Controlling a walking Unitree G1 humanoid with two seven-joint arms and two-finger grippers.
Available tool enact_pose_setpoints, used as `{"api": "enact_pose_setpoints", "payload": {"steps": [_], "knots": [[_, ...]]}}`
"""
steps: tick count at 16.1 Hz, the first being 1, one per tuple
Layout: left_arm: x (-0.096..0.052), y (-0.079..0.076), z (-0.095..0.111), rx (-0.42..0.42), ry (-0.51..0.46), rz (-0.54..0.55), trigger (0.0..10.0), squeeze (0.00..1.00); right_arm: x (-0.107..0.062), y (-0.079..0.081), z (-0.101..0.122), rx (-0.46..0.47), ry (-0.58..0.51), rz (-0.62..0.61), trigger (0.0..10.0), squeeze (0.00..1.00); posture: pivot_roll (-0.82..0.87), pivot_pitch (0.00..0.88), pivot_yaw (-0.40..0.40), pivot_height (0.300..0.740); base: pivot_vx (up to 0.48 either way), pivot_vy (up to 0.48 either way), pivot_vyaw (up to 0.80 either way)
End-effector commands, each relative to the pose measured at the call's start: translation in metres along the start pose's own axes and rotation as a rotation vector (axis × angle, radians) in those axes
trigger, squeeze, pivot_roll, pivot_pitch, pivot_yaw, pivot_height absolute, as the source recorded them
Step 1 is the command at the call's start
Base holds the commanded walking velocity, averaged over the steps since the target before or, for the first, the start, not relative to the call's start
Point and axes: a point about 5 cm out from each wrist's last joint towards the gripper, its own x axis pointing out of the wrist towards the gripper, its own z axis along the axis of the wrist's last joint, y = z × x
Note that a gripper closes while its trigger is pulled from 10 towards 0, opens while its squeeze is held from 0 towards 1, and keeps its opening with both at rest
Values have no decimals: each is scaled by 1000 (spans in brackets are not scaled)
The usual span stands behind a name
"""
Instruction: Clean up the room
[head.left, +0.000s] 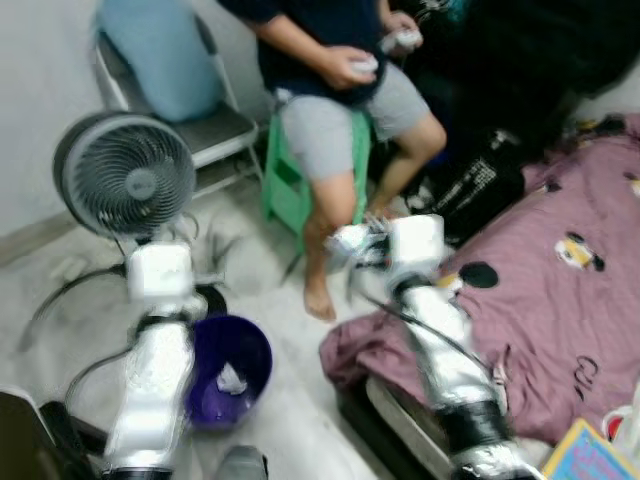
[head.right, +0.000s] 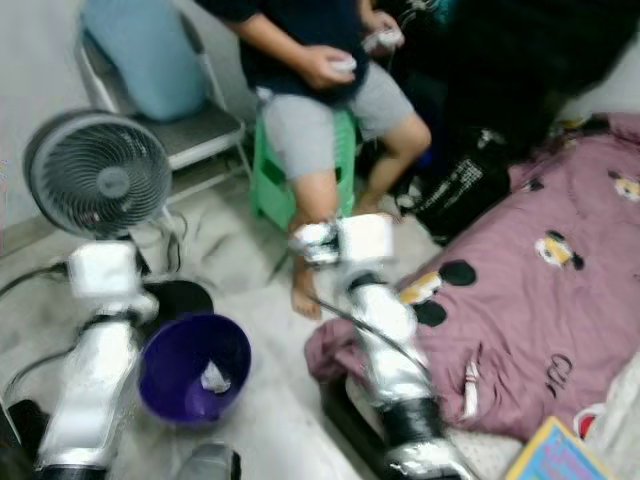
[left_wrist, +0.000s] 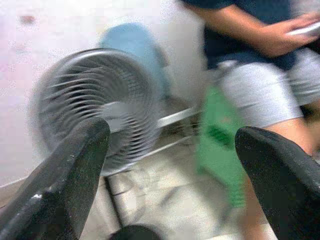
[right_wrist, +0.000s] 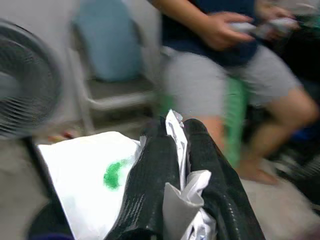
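Note:
A purple waste bin (head.left: 256, 345) stands on the floor between my two arms, with a crumpled white scrap (head.left: 232, 380) inside it. My right gripper (right_wrist: 181, 150) is shut on a white plastic bag (right_wrist: 90, 170) that has a green mark and hangs beside the fingers. In the eye views the right gripper (head.left: 345, 245) is held up past the bin, close to a seated person's leg. My left gripper (left_wrist: 170, 165) is open and holds nothing, its fingers (left_wrist: 65, 175) spread wide and pointing toward a fan.
A grey floor fan (head.left: 125, 175) stands at the left with cables on the floor. A person (head.left: 335, 80) sits on a green stool (head.left: 285, 185) straight ahead. A folding chair with a blue cushion (head.left: 160, 55) is behind. A bed with a purple blanket (head.left: 560, 300) lies at the right.

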Motion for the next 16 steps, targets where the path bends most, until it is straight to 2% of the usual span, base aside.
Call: {"api": "enact_pose_setpoints", "payload": {"steps": [1,5,8,16], "knots": [[0,-5,7,-11,-24,-1,10000,0,-1,-8,-1,-13,5,-15,10000,0,171,0,-81,740,0,0,800],[0,-4,5,-10,-17,10,10000,0,1,-6,0,-19,3,-4,10000,0,160,0,-81,740,0,0,800],[7,-12,7,18,-29,-20,10000,0,-1,-15,0,-30,-1,-43,10000,0,132,0,-52,740,0,0,800],[9,-14,8,31,-31,-34,10000,0,1,-13,-1,-27,-3,-42,10000,0,142,0,-49,740,0,0,800]]}}
